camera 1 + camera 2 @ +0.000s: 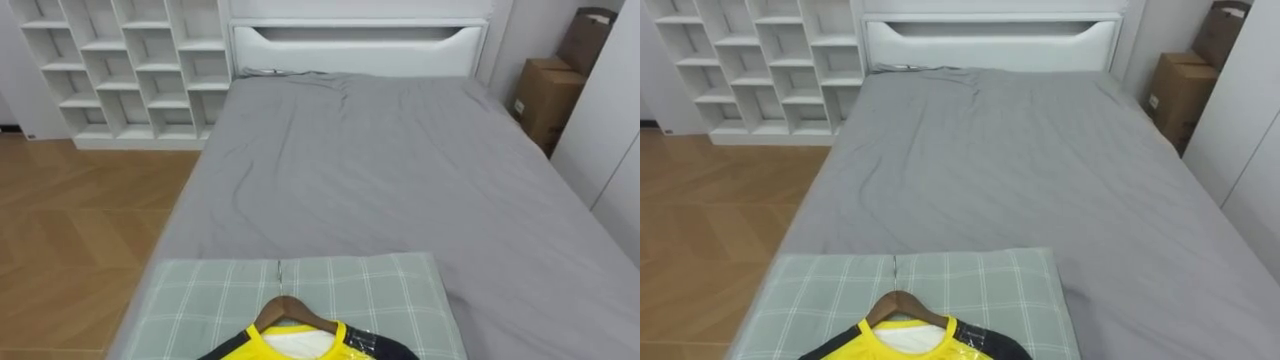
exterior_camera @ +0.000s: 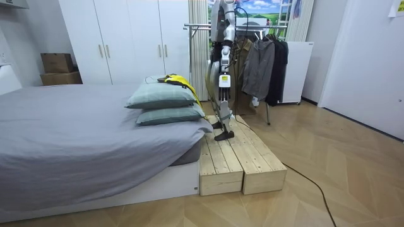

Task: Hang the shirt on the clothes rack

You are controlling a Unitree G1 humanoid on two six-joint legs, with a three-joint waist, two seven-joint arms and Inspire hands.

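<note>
- Item under task: a yellow jersey with dark sleeves [image 1: 300, 345], already on a brown wooden hanger [image 1: 285, 309], lies flat on the upper pale-green checked pillow [image 1: 390, 290] at the near end of the grey-sheeted bed [image 1: 380, 170].
- The robot's left hand [image 2: 223, 81] hangs at its side in the room view. Whether it is released or clenched cannot be told.
- Position: the jersey lies forward of that hand, on the bed side, near it but apart. The metal clothes rail with dark garments [image 2: 262, 57] stands behind the hand.
- Step judged in hand: taking up the hanger – not yet begun.
- Recommendation: reach forward and down, and close on the wood at the hanger's neck, not on the cloth, so the jersey cannot slide off.
- Lift it clear of the pillow before turning to the rail.
- Footing: the robot stands on a pale wooden plank platform [image 2: 243, 157] – turn with care near its edge.
</note>
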